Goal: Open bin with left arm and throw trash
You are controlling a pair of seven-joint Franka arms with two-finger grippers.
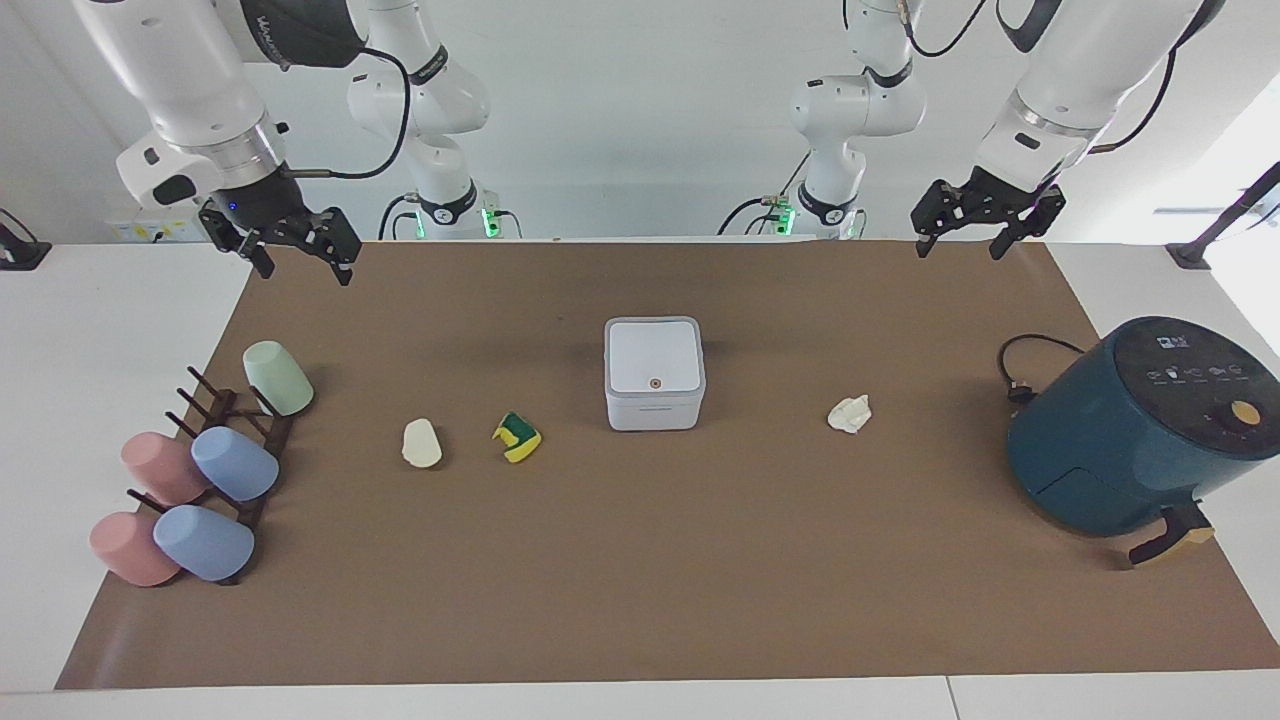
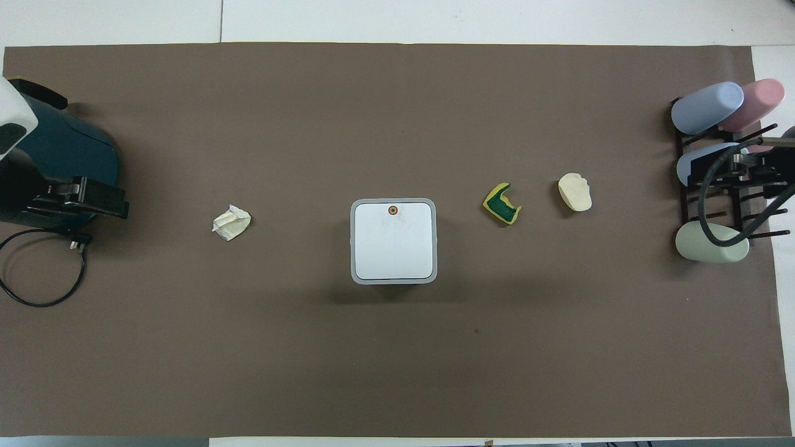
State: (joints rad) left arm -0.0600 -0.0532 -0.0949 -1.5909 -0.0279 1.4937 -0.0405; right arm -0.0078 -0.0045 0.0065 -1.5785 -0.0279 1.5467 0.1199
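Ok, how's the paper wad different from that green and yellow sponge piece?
The paper wad is wrinkly and off-white; the sponge piece is green edged with yellow. The wad lies alone toward the left arm's end of the bin; the sponge lies toward the right arm's end, beside a cream lump. Both rest loose on the brown mat.

Both arms were glossy white with rounded joint housings, silver-grey rings at the wrists and black bands at the joints. Black cables looped along them. The left gripper (image 1: pixel 960 240) and right gripper (image 1: pixel 302 258) were black, angular linkages. Green lights glowed at the arm bases.
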